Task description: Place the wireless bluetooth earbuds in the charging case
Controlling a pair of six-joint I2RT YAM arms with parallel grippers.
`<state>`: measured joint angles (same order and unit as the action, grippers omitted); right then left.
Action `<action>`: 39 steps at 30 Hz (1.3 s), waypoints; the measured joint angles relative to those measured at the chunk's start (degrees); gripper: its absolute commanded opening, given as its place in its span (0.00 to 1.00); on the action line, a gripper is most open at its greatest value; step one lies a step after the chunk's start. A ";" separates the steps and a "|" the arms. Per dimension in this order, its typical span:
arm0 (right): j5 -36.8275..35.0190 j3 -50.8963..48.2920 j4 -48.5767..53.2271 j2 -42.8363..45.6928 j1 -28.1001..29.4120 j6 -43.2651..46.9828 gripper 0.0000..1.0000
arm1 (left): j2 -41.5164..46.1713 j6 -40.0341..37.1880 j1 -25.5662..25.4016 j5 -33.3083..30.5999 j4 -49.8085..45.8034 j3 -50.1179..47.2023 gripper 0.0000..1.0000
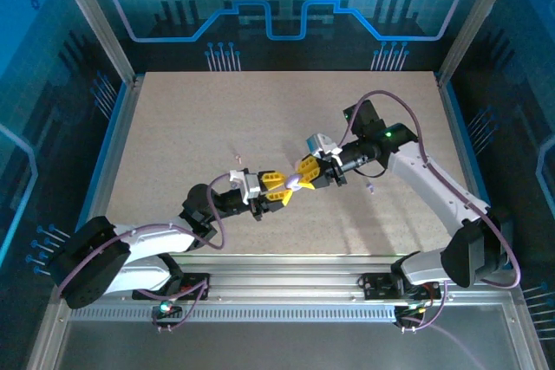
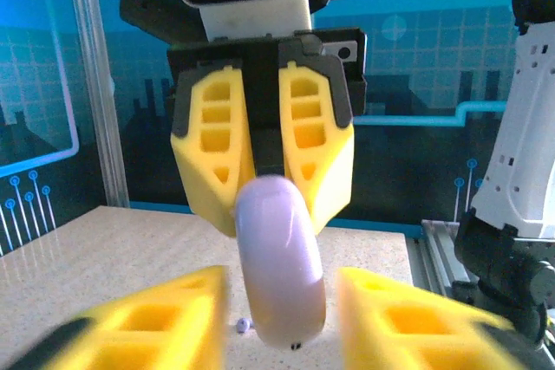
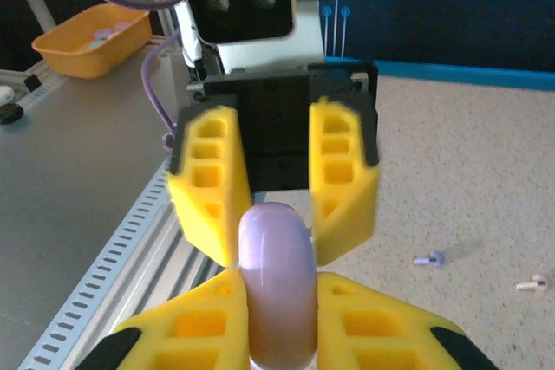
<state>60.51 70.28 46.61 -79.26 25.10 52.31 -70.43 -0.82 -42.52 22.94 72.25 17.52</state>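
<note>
The lavender charging case hangs in the air over the middle of the table, closed and edge-on. My right gripper is shut on the charging case, both pads pressed to its flat sides. My left gripper faces it from the other side, open, its yellow fingers straddling the case with a gap on each side. Three earbuds lie on the table: two lavender earbuds and a whitish earbud. One tiny earbud shows below the case.
An aluminium rail runs along the table's near edge, between the arm bases. An orange bin stands off the table beyond the rail. Blue transparent walls and metal posts enclose the speckled tabletop.
</note>
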 measured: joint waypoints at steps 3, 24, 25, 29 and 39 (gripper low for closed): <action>-3.61 -1.25 -2.01 1.86 0.07 -2.03 0.16 | 0.63 -2.21 0.04 -2.05 -1.77 -0.09 0.65; -29.51 -6.71 -7.74 9.75 11.78 -3.21 0.13 | 12.96 -21.22 0.04 -2.08 -48.50 7.54 0.65; -29.88 -6.73 -7.74 9.75 12.11 -3.02 0.14 | 12.96 -21.40 0.04 -1.79 -49.11 7.63 0.65; -30.67 -7.21 -8.26 9.79 13.46 -2.51 0.14 | 12.96 -21.70 0.04 -0.59 -50.49 8.22 0.62; -31.30 -7.63 -9.53 9.25 15.41 -2.51 0.14 | 12.85 -21.40 0.04 1.09 -50.56 8.48 0.50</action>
<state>29.21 62.65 37.08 -70.02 40.51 49.80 -57.58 -22.22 -42.48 24.03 21.69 26.00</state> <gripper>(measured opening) 0.144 0.523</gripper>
